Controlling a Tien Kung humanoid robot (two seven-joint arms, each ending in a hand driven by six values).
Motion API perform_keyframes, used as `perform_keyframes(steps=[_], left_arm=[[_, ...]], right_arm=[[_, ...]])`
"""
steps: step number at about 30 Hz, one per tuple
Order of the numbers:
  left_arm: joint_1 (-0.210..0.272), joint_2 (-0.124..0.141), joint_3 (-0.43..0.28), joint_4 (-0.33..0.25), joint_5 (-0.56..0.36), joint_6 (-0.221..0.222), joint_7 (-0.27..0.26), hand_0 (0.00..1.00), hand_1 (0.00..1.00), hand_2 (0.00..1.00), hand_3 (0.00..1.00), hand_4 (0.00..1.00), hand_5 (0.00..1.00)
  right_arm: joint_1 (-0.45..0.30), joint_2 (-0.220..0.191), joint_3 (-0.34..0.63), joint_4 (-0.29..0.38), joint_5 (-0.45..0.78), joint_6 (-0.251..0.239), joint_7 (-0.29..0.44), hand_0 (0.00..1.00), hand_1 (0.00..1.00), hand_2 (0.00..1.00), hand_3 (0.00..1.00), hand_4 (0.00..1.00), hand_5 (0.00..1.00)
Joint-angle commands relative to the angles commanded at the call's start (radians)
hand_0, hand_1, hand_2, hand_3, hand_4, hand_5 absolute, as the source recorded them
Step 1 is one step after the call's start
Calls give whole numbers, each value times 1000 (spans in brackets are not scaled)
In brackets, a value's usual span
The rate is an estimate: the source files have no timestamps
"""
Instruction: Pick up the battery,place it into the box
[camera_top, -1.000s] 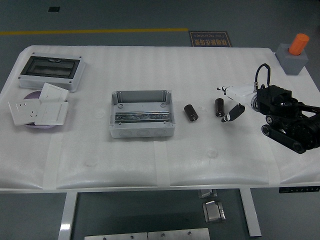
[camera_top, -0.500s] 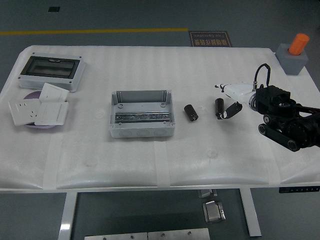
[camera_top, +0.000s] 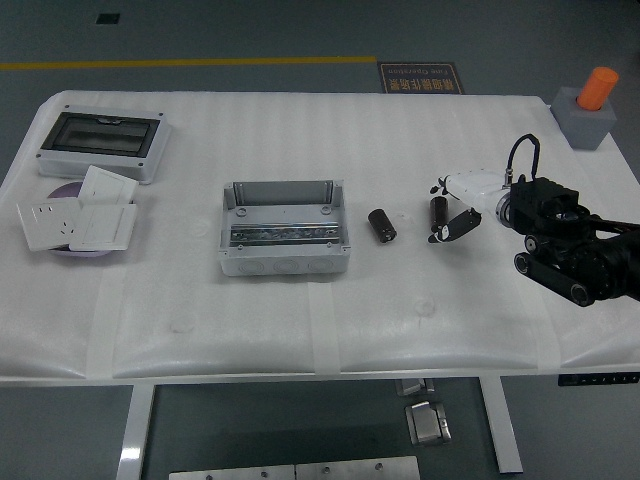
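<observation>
White table (camera_top: 300, 320), right hand (camera_top: 462, 205) fingers spread around battery (camera_top: 438, 214)

This looks like a robotics lab or industrial test floor: a grey painted concrete floor (camera_top: 250, 30) with a yellow safety line (camera_top: 190, 64) and a floor marking sign (camera_top: 420, 77) beyond the table. The white height-adjustable table (camera_top: 330, 320) is covered in foam sheeting and laid out with electrical parts: a grey junction box (camera_top: 283, 228), a breaker enclosure (camera_top: 103, 143) and wall switch plates (camera_top: 78, 220).
</observation>
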Motion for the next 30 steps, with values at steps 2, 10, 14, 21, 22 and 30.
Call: perform_keyframes(steps=[2,10,14,21,22,30], left_arm=[[1,-1,2,0,-1,0,0,627,638,477,533,459,180],[1,-3,10,0,-10,1,-4,627,636,475,533,459,181],[1,-3,14,0,-12,1,-6,627,637,474,533,459,182],[2,-3,17,0,-14,3,-8,627,637,474,533,459,186],[2,-3,18,0,-15,3,-9,627,637,474,533,459,186],[1,-3,28,0,-23,4,-13,627,637,477,535,458,183]], right_arm=[[-2,1,0,-1,1,-4,2,806,773,766,817,941,450],[-14,3,0,-3,4,-18,11,786,763,754,803,900,439],[-19,4,-1,-7,1,-25,15,778,756,743,791,898,442],[-21,3,-1,-10,-9,-31,19,774,751,735,782,902,459],[-21,3,0,-10,-11,-31,19,774,751,735,782,902,459],[-21,7,8,-7,-37,-33,20,762,742,725,733,696,296]])
